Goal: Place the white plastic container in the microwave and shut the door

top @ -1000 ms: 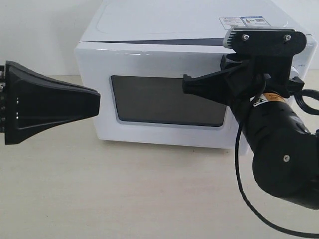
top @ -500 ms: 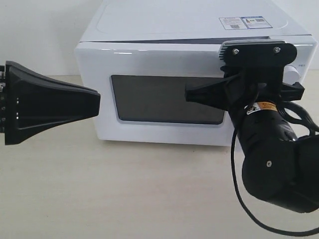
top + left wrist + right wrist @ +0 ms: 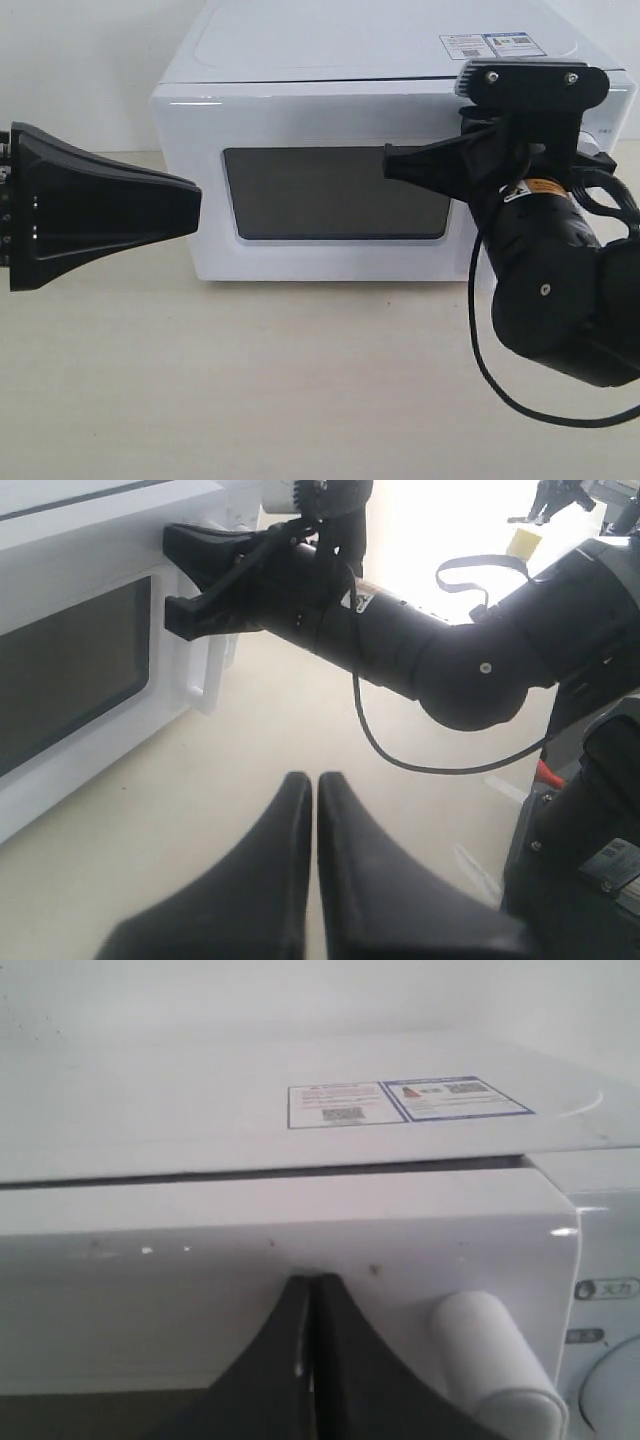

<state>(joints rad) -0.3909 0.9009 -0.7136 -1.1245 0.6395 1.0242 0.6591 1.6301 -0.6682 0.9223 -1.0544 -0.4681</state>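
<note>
Resting on the counter (image 3: 300, 380), the microwave (image 3: 300, 60) has its door (image 3: 300, 125) flush with the body. The right tool (image 3: 388, 166), fingers pressed together and holding nothing, points at the door's upper part just beside the handle (image 3: 490, 1360). The left tool (image 3: 195, 210), likewise together and empty, hangs off the microwave's left side, apart from it.

Looks like a robotics lab test bench: white microwave (image 3: 300, 130) standing on a plain beige tabletop (image 3: 250, 380), blank white wall (image 3: 80, 70) behind, black robot arm (image 3: 550, 300) trailing a loose cable (image 3: 472, 320) beside it
</note>
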